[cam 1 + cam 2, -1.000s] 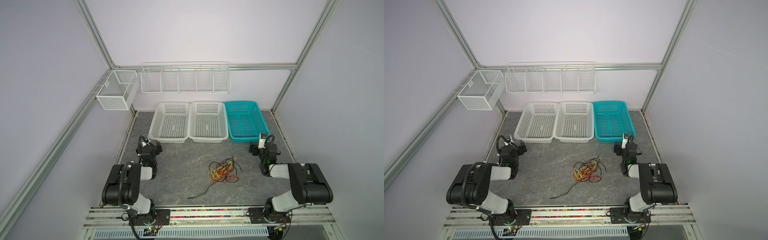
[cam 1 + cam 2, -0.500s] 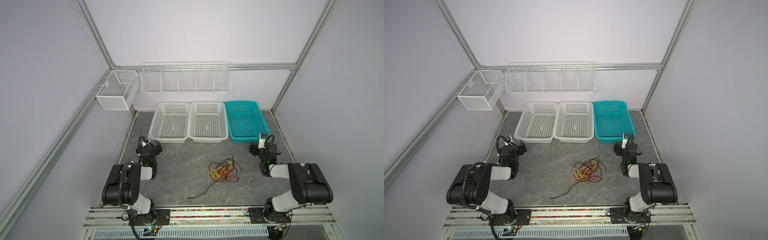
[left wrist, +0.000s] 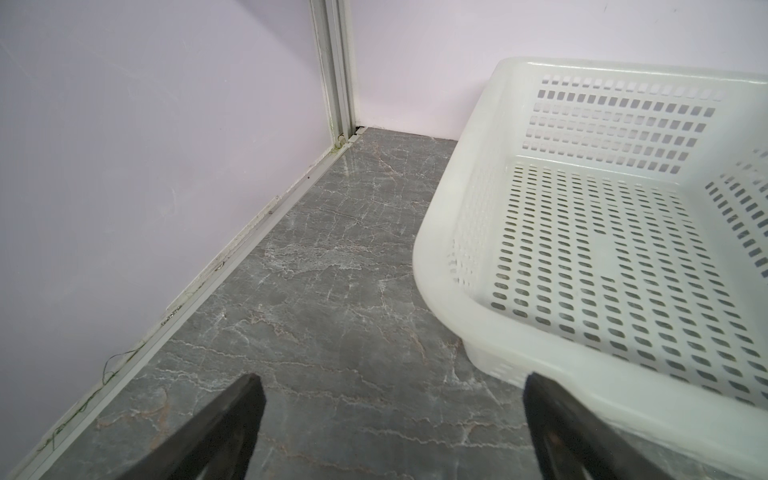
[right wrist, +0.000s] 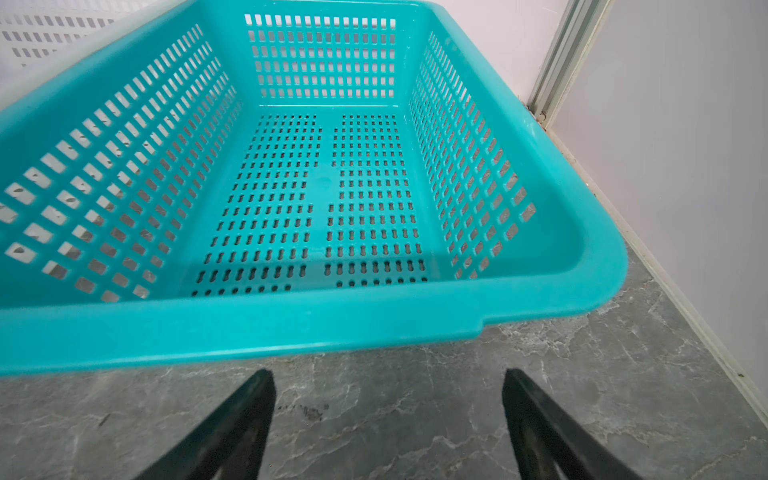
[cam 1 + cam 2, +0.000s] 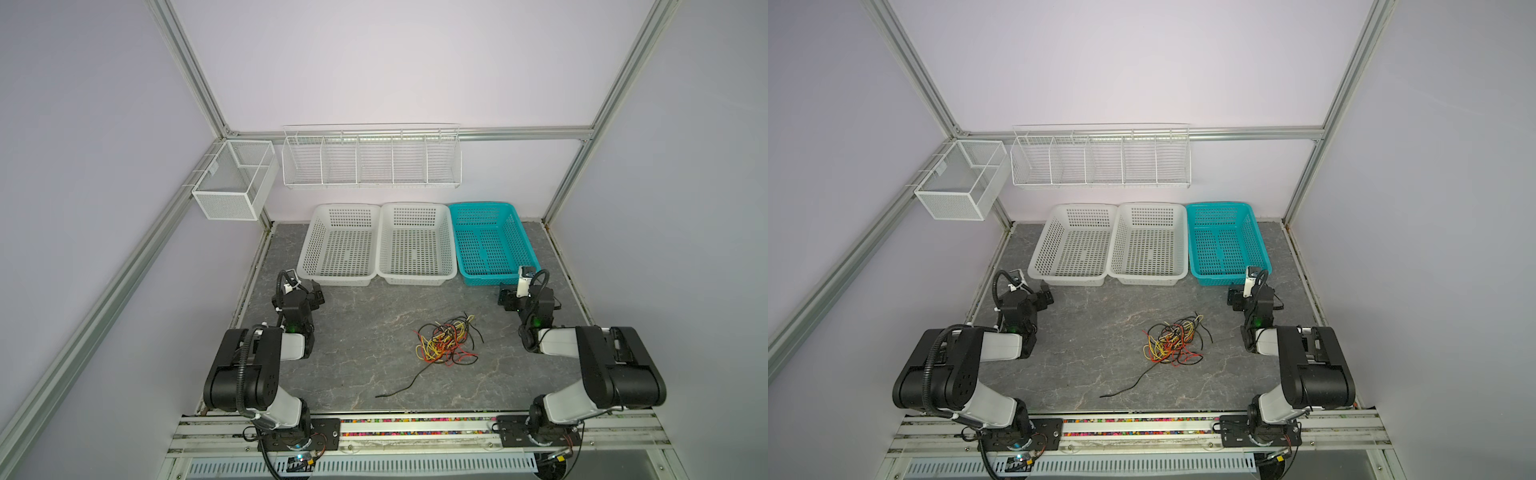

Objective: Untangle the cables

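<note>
no change: the thin red, yellow and black cables (image 5: 444, 343) lie tangled, untouched. left fingers (image 3: 224, 428) and right fingers (image 4: 237, 424) stay spread, empty; untangling unstarted.

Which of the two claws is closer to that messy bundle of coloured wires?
Right. The right gripper is a little beyond the cables, toward the teal basket. The left gripper is far off to their left, by the leftmost white basket.

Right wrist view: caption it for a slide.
Open right gripper over the grey marbled tabletop, facing an empty teal basket.
</note>
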Available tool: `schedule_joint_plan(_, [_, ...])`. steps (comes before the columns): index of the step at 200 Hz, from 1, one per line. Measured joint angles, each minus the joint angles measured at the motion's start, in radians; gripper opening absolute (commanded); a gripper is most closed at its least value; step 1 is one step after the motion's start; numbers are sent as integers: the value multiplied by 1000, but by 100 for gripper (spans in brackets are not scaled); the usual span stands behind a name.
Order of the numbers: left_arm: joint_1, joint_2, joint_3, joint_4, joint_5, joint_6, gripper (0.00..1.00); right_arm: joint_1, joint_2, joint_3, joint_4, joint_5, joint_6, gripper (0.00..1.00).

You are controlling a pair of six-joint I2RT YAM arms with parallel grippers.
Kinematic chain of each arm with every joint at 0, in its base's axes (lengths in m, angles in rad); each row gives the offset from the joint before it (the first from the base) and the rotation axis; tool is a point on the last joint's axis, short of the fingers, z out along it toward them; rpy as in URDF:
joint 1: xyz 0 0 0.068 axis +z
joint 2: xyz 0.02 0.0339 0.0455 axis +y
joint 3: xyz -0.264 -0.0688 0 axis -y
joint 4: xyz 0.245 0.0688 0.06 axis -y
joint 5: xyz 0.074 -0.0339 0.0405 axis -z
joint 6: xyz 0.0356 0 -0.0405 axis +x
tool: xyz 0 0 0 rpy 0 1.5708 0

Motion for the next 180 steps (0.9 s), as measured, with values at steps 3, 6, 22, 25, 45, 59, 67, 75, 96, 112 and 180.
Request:
schedule_joint_plan(3, [0,0,0,0,0,0,99,0,0,0,0,0,0,88])
schedule_joint_plan(6, [0,0,0,0,0,0,99,0,0,0,0,0,0,88])
schedule_joint_plan(22, [0,0,0,0,0,0,99,0,0,0,0,0,0,88])
schedule_joint_plan(25, [0,0,0,0,0,0,99,0,0,0,0,0,0,88])
schedule_joint_plan(45, [0,-8,-2,0,-9,-2,99,0,-18,2,-29,3,0,88])
schedule_joint_plan(59, [0,-52,-2,-33,-24,-7,99,3,-74,9,-93,6,-1,88])
schedule_joint_plan(67, [0,-89,-2,-59,-26,-8,99,8,-107,16,-120,14,-1,88])
schedule_joint_plan(75, [0,-137,-1,-87,-23,-8,99,16,-141,21,-144,25,-3,88])
schedule_joint_plan(96, [-1,-266,0,-144,-12,-11,99,48,-227,24,-195,58,-4,88])
schedule_joint_plan(112, [-1,-364,3,-202,-10,-35,99,69,-291,28,-256,78,-3,88])
schedule_joint_plan(180, [-2,-684,202,-703,76,-408,99,91,-653,174,-661,31,293,88])
